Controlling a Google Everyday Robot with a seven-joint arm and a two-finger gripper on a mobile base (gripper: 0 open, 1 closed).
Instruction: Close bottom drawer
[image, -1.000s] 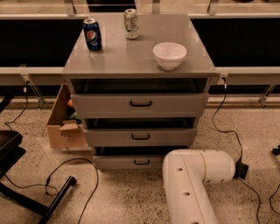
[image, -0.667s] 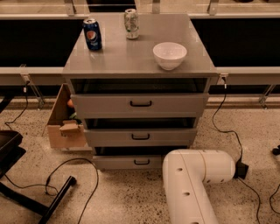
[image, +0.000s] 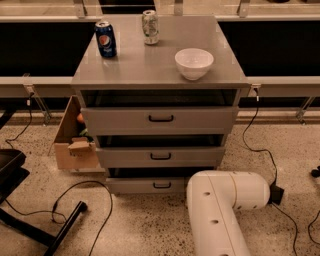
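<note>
The bottom drawer (image: 145, 185) is the lowest of three grey drawers in the cabinet (image: 159, 75). Its slim front with a small black bar handle (image: 161, 185) stands slightly out from the cabinet body, with a dark gap above it. The middle drawer (image: 160, 156) and top drawer (image: 160, 120) also stand a little out. My white arm (image: 225, 210) rises from the bottom edge, just right of the bottom drawer. The gripper is out of view, hidden behind or beyond the arm's elbow.
On the cabinet top stand a blue soda can (image: 106, 39), a pale can (image: 149, 27) and a white bowl (image: 194, 63). A cardboard box (image: 75, 142) sits left of the cabinet. Black cables (image: 75, 200) and a black chair base (image: 30, 220) lie on the speckled floor.
</note>
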